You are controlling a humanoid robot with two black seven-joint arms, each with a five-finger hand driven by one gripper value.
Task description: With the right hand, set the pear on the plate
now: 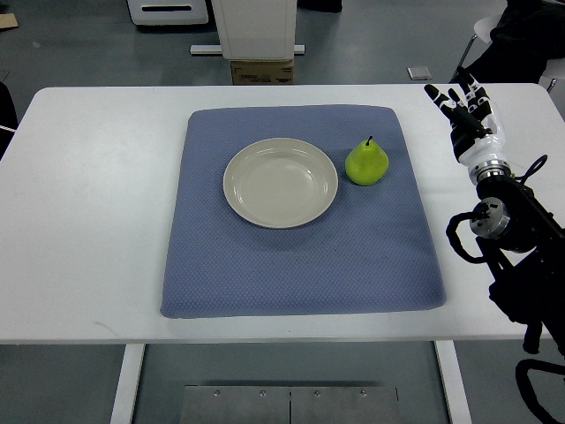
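On the blue mat [300,256], right of centre, the green pear [366,162] stands upright, stem up, just beside the right rim of the cream plate [281,183], not touching it. Mat lies on the white bench [88,221]. Right hand [468,119] hovers well right of the pear, fingers extended, holding nothing.

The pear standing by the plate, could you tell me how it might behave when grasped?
The pear stands upright on a broad rounded base, so it would probably stay fairly stable. Its smooth, glossy skin may slip between fingers. The textured blue mat should limit sliding.
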